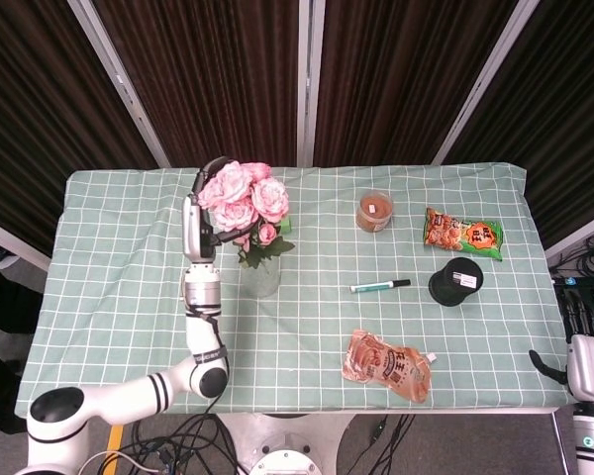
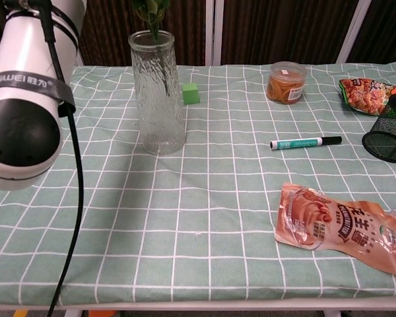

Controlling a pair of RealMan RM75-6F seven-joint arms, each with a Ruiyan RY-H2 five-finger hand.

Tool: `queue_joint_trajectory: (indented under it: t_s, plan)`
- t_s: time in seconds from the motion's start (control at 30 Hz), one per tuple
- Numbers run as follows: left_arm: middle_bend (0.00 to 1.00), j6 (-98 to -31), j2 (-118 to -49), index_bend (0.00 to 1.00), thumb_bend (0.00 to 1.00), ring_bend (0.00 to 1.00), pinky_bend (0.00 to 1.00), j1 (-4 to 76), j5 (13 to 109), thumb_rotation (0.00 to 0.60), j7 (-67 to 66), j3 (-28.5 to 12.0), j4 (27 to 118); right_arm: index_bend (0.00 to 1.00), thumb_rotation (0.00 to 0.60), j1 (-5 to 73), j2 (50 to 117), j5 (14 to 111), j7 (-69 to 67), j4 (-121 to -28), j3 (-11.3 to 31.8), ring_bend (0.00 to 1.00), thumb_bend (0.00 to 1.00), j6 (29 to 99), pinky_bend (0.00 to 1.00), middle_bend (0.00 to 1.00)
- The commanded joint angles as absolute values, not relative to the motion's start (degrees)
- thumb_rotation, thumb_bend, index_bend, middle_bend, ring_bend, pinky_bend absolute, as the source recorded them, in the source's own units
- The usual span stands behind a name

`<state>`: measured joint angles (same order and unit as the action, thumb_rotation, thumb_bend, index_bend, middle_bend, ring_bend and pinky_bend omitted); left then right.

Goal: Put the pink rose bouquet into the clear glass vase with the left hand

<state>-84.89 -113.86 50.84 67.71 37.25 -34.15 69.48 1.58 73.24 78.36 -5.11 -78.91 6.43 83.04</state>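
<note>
1. Roses first: from the head view, the pink rose bouquet sits right over the clear glass vase, blooms and leaves hiding the rim, so the stems look to be entering or already part way in. The left hand is just behind the blooms at their left side and appears to grip the bunch, though petals cover its fingers and I cannot tell exactly how they close.

2. Same view: the right hand rests off the worktop at the near right corner, holding nothing that I can see; whether its fingers are spread or curled I cannot tell.

3. From the chest view, green leaves of the bouquet poke above the vase mouth, and a dark stem shows through the glass in its upper part only. The left forearm fills the left edge; the hand itself is above the frame.

4. My judgement: this is the insertion step, nearly finished. Next calls for lowering the stems straight down until they settle, then letting go without tipping the vase.
</note>
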Motion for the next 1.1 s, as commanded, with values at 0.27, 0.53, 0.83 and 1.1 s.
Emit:
queue_joint_trajectory:
  t_s: [0.27, 0.53, 0.83, 1.1]
  plan:
    - [0.1, -85.4, -112.7, 0.12, 0.0, 0.1, 0.17, 48.3, 70.0, 0.6, 38.8, -33.5, 70.9, 0.0, 0.6, 1.7, 73.5, 78.4, -5.1, -78.6, 6.4, 0.0, 0.12, 82.9, 0.0, 0.0]
    - [0.1, -89.3, -107.3, 0.12, 0.0, 0.1, 0.17, 43.6, 72.1, 0.6, 36.4, -34.2, 73.9, 0.0, 0.6, 1.6, 73.4, 78.8, -4.7, -79.0, 6.4, 0.0, 0.12, 83.2, 0.0, 0.0]
    - [0.1, -91.3, -96.5, 0.12, 0.0, 0.1, 0.24, 32.3, 74.9, 0.6, 31.8, -26.5, 73.0, 0.0, 0.6, 1.2, 72.6, 80.3, -2.4, -82.1, 6.6, 0.0, 0.12, 86.1, 0.0, 0.0]
    - [0.13, -94.6, -88.2, 0.17, 0.09, 0.1, 0.19, 20.4, 80.3, 0.6, 17.6, -12.1, 74.1, 0.0, 0.6, 1.3, 73.0, 80.5, -1.5, -82.6, 6.1, 0.0, 0.12, 85.5, 0.0, 0.0]
